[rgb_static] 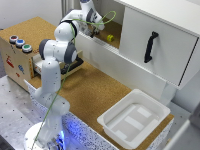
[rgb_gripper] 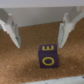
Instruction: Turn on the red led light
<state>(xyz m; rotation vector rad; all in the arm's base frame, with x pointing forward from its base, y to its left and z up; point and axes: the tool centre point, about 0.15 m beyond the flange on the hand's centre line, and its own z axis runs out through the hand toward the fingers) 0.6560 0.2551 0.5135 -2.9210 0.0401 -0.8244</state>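
Note:
The red led light (rgb_static: 13, 38) is the farthest of three round buttons on top of the wooden box (rgb_static: 15, 62) at the exterior view's left. A blue button (rgb_static: 20, 43) and a green button (rgb_static: 27, 48) follow it in a row. My gripper (rgb_static: 94, 31) is far from them, up inside the open shelf of the white cabinet. In the wrist view the gripper (rgb_gripper: 39, 44) is open, its fingers (rgb_gripper: 13, 32) wide apart above a dark purple block (rgb_gripper: 48, 55) with yellow letters on cork. The red led light is out of the wrist view.
A yellow object (rgb_static: 109, 38) lies in the shelf beside the gripper. The white cabinet door has a black handle (rgb_static: 150, 46). A white tray (rgb_static: 135, 117) sits at the cork table's near right corner. The arm's elbow (rgb_static: 60, 50) hangs beside the wooden box.

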